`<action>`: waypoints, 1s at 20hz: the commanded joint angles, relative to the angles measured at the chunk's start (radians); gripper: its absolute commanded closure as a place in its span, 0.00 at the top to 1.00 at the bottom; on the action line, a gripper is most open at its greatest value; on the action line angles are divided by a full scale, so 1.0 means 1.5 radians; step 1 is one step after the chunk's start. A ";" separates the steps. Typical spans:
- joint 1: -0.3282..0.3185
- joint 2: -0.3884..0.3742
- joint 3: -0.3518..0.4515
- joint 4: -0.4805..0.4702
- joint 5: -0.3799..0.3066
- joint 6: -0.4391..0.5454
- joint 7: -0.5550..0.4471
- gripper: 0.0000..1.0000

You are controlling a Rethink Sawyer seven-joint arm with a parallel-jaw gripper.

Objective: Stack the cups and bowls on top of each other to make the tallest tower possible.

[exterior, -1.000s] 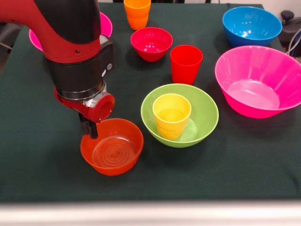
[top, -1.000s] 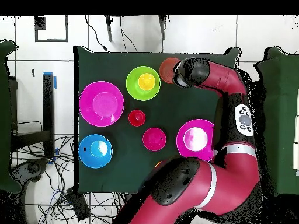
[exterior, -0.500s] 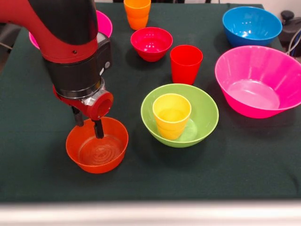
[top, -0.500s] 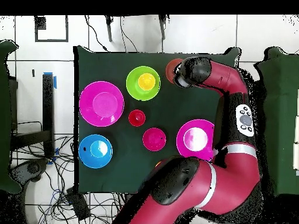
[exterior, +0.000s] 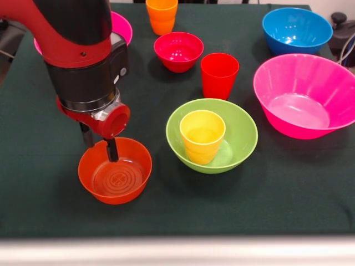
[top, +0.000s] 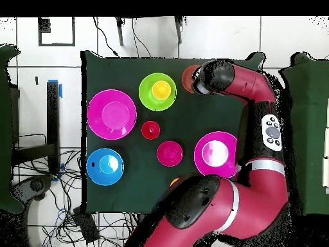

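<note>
Red-and-black arm reaching down, claw (exterior: 99, 147) pointing downward, fingers (exterior: 112, 149) fully parted

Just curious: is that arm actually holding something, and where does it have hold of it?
No. The gripper is open at the small orange plastic bowl's far rim, one finger inside, one outside.

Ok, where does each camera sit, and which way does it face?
Front view: across the table from the robot, looking at it; shows the forearm and pincer, straddling the orange bowl's rim.
Overhead view: above the table, looking straight down; shows the whole red arm.
Shared: the lime-green bowl holding the yellow cup, and the other bowls.
</note>
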 commanded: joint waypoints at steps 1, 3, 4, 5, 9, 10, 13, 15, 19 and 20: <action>0.017 -0.019 0.007 0.022 -0.010 0.059 -0.046 1.00; 0.017 -0.022 0.005 0.026 -0.012 0.058 -0.045 1.00; 0.016 -0.023 0.006 0.028 -0.011 0.059 -0.047 1.00; 0.016 -0.024 0.007 0.029 -0.011 0.059 -0.048 1.00; 0.012 -0.041 0.007 0.042 -0.006 0.069 -0.051 1.00; 0.012 -0.040 0.007 0.041 -0.007 0.068 -0.051 1.00; 0.014 -0.011 0.007 0.015 -0.016 0.052 -0.049 1.00; 0.016 0.003 0.006 0.012 -0.021 0.036 -0.045 1.00; 0.017 0.024 0.005 0.000 -0.028 0.018 -0.045 1.00; 0.018 0.029 0.005 -0.004 -0.030 0.016 -0.045 1.00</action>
